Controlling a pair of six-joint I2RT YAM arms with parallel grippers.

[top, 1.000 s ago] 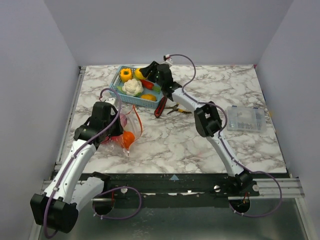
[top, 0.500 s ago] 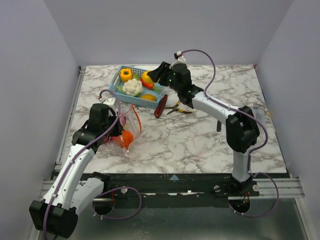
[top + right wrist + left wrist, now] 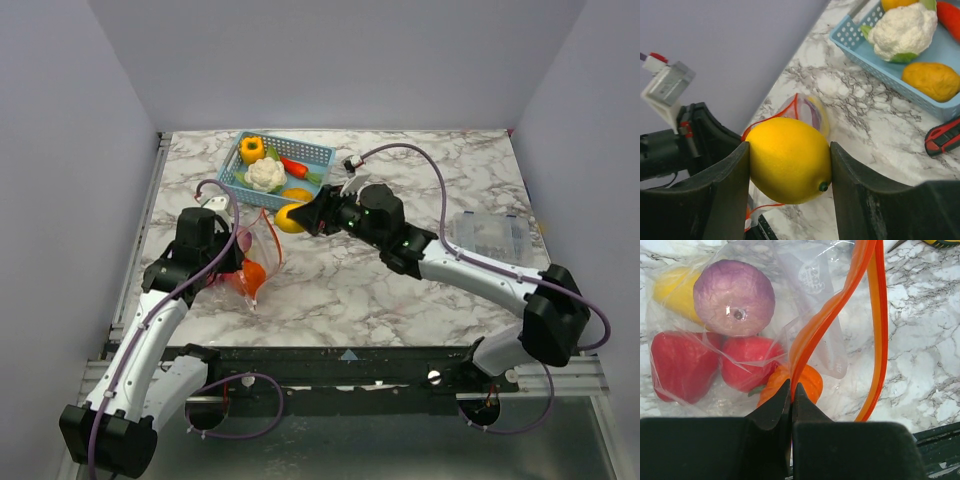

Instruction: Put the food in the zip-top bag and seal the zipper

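Note:
My right gripper (image 3: 296, 217) (image 3: 789, 160) is shut on a yellow toy lemon (image 3: 290, 218) (image 3: 789, 159) and holds it above the table just right of the bag's mouth. The clear zip-top bag (image 3: 248, 258) (image 3: 745, 330) lies at the left with a purple onion (image 3: 734, 297), two red fruits (image 3: 682, 365), a yellow piece and an orange one (image 3: 807, 382) inside. My left gripper (image 3: 238, 262) (image 3: 791, 390) is shut on the red-orange zipper (image 3: 840, 305) and holds the mouth lifted open.
A blue basket (image 3: 318, 153) (image 3: 945, 55) at the back holds a yellow pepper (image 3: 251, 148), a cauliflower (image 3: 265, 174) (image 3: 902, 25), a carrot (image 3: 294, 167) and an orange piece (image 3: 932, 80). Red-handled pliers (image 3: 942, 137) lie beside it. A clear box (image 3: 488, 237) sits at the right.
My right gripper has lifted the lemon out of the basket and carried it forward to the bag's mouth. The left gripper has kept its hold on the zipper.

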